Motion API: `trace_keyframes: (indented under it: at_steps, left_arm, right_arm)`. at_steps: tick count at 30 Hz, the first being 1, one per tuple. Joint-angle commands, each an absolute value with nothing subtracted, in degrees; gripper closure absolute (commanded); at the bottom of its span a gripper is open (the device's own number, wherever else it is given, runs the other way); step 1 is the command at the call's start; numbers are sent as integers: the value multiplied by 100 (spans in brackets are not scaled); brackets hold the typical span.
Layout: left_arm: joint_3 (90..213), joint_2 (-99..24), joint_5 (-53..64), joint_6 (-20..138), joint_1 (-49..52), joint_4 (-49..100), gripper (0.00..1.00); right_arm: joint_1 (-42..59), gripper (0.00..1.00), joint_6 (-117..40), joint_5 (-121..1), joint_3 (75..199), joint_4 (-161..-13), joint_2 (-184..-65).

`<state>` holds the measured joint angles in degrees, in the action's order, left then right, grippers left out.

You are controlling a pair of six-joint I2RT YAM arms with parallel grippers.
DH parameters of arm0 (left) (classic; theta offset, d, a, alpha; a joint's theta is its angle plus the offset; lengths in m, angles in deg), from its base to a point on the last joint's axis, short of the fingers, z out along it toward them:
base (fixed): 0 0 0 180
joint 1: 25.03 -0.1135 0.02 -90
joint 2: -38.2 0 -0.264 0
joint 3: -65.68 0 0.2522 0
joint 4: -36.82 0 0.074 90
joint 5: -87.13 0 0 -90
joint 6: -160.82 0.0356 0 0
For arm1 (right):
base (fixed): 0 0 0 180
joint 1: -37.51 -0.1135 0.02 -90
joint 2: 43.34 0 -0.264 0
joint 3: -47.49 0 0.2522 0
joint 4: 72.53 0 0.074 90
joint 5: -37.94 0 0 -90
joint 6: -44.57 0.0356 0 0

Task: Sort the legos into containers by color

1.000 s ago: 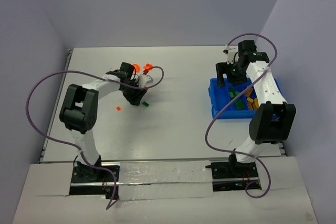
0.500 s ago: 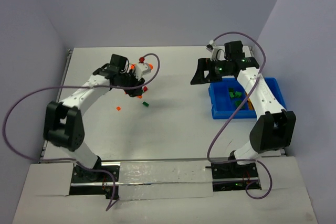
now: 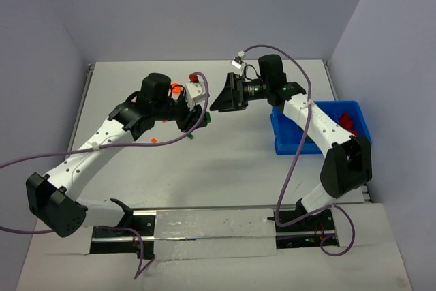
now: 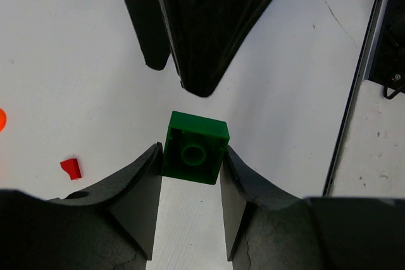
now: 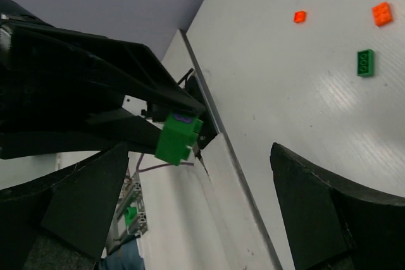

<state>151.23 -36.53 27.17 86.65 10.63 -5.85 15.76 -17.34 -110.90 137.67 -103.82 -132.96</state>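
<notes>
The green brick (image 4: 193,148) clamped in the left pincer (image 4: 192,159) could have been dropped onto the table (image 3: 238,161) if released before the wide-open right pincer (image 3: 223,95) was closed

The top camera looks down from high above the near edge over the whole bench (image 3: 225,168). The left wrist camera sits close behind its jaws, facing a green brick (image 4: 195,148). The right wrist camera, opposite and near, shares that brick.
</notes>
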Motion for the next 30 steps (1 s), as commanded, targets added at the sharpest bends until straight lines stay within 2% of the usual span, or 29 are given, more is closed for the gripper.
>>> trace_keyframes:
  at_steps: [1, 5, 9, 13, 19, 22, 23, 24, 27, 29, 30]
  left_arm:
    - [15221, -3665, 2667, 8476, 1165, -512, 100]
    - [15265, -3683, 2594, 8468, 1244, -484, 100]
    - [15287, -3701, 2487, 8464, 1253, -471, 100]
    - [15318, -3712, 2343, 8449, 1255, -410, 100]
    - [15299, -3769, 1821, 8397, 1252, -200, 100]
    - [15291, -3817, 1569, 8339, 1259, -112, 100]
    - [15300, -3818, 1499, 8330, 1250, -85, 99]
    - [15347, -3878, 1397, 8303, 1250, -105, 95]
    - [15490, -4017, 1126, 8219, 1250, -236, 56]
    - [15561, -4127, 1000, 8160, 1248, -377, 18]
    - [15553, -4132, 986, 8154, 1242, -383, 3]
  right_arm:
    - [1364, 1, -1351, -11344, 13880, -9788, -13395]
    - [1206, 5, -1404, -11334, 13904, -9898, -13513]
    - [1115, 13, -1553, -11267, 13958, -10137, -13645]
    - [1054, 32, -1751, -11183, 14000, -10407, -13721]
    - [991, 54, -1846, -11340, 13922, -10479, -13671]
    - [991, 74, -1784, -11497, 13816, -10318, -13494]
    - [982, 75, -1783, -11499, 13807, -10316, -13449]
    - [989, 84, -1829, -11486, 13814, -10363, -13388]
    - [1040, 96, -2096, -11384, 13913, -10614, -13302]
    - [1169, 100, -2334, -11276, 13933, -10956, -13232]
    - [1234, 100, -2381, -11239, 13918, -11015, -13216]
